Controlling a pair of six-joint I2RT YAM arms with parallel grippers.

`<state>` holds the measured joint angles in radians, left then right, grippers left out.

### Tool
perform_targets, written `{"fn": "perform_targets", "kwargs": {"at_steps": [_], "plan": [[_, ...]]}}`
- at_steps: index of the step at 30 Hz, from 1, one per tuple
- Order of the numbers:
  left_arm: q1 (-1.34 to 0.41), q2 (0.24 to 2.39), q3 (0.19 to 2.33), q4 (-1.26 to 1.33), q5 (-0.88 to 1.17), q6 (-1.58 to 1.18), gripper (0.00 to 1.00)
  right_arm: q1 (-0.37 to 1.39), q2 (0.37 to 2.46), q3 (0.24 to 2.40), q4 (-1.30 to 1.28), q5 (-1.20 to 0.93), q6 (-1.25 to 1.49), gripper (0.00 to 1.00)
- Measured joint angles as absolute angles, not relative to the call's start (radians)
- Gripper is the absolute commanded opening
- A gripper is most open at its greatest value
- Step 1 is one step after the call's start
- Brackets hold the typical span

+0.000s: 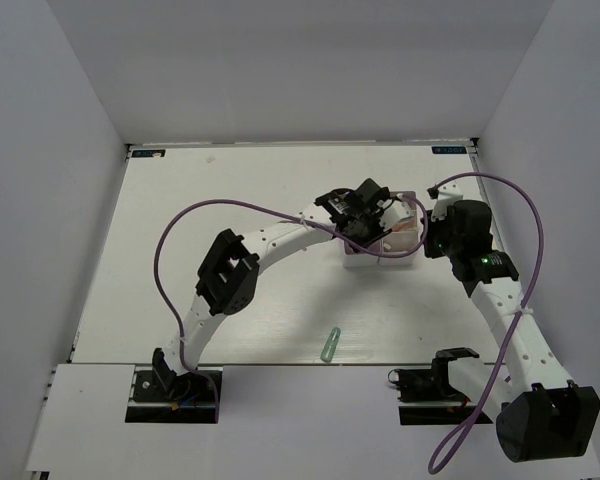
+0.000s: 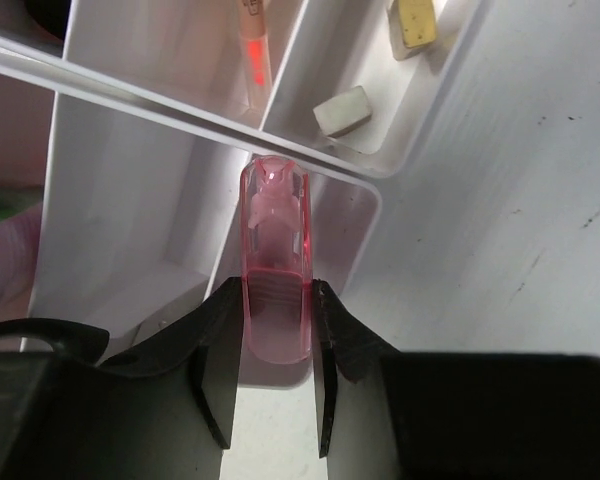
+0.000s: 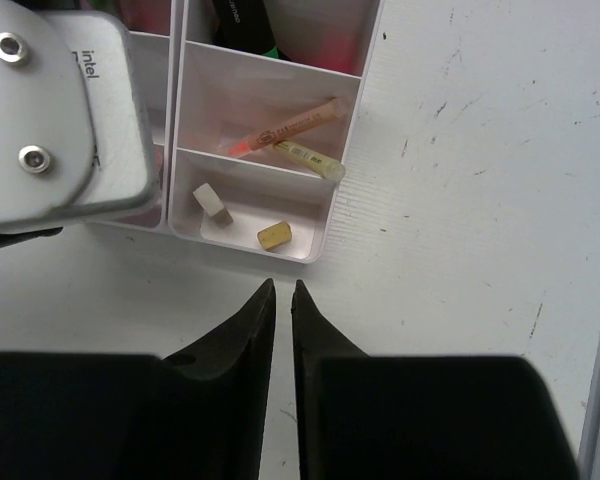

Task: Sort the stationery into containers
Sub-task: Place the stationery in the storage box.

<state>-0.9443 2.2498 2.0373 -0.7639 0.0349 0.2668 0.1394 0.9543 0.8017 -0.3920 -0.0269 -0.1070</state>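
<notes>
Left wrist view: left gripper (image 2: 276, 325) partly closed, clamping translucent pink capsule eraser (image 2: 273, 215) between both fingers, eraser tip over a corner compartment of white divided plastic tray (image 2: 110, 230). Right wrist view: right gripper (image 3: 283, 305) nearly shut with a thin slit, empty, above white table (image 3: 480, 200) just beside tray corner. Green capsule eraser (image 1: 329, 344) lies on table, well apart from tray.
</notes>
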Motion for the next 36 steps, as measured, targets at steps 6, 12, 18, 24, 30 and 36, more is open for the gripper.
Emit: {"fn": "perform_targets", "kwargs": {"at_steps": [6,12,18,24,30,36], "plan": [[-0.942,2.255,2.037,-0.755,0.025,0.273,0.31,0.139,0.954,0.802,-0.392,-0.026,-0.107,0.15],[-0.942,2.255,2.03,-0.744,0.004,0.272,0.5,0.139,0.954,0.802,-0.392,-0.026,-0.107,0.15],[-0.945,2.255,2.012,-0.732,0.001,0.266,0.54,0.139,0.954,0.802,-0.392,-0.026,-0.107,0.15],[-0.945,2.246,2.002,-0.725,0.002,0.254,0.42,0.139,0.954,0.801,-0.391,-0.029,-0.108,0.15],[-0.963,2.218,1.982,-0.717,-0.01,0.242,0.1,0.139,0.953,0.801,-0.39,-0.033,-0.11,0.0],[-1.008,2.051,1.855,-0.678,-0.049,0.165,0.11,0.139,0.943,0.801,-0.388,-0.049,-0.113,0.5]]}}
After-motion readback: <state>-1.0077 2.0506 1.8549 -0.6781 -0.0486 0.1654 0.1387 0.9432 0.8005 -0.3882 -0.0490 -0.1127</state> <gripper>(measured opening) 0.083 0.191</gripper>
